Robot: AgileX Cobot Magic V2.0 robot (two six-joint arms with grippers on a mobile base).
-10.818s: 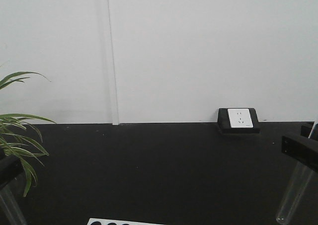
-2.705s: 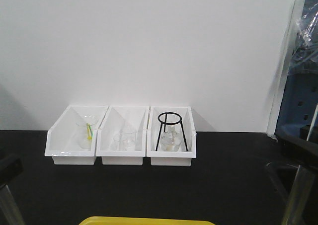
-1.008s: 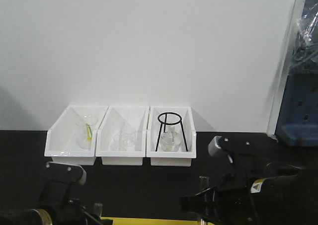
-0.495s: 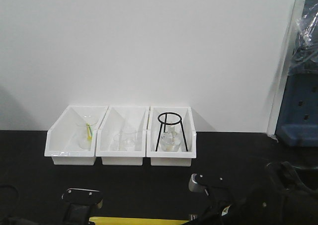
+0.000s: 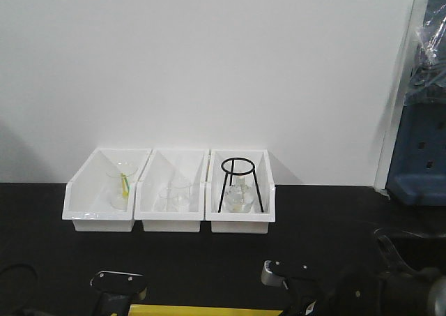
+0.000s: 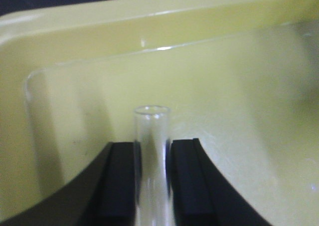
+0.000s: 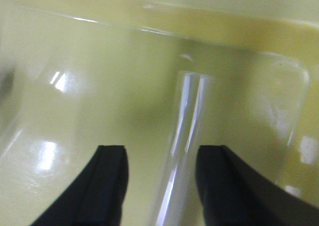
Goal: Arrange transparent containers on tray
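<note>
Over the tray point(image 6: 89, 21), the left gripper point(image 6: 152, 173) pinches its tube point(image 6: 151, 151); the right gripper point(image 7: 159, 183) stands spread, its tube point(image 7: 187, 151) lying loose lengthwise between the fingers.

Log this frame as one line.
left gripper: shut on test tube | right gripper: open, tube between fingers | both over yellow tray

Left arm point(image 5: 117, 288): barely lower than a second ago, at the bottom edge of the front view.
Right arm point(image 5: 334, 295): likewise lower, only its top showing.
Tubes: upright beside the arms 2.7 s ago; now apparently down over the tray point(image 5: 202, 309).
</note>
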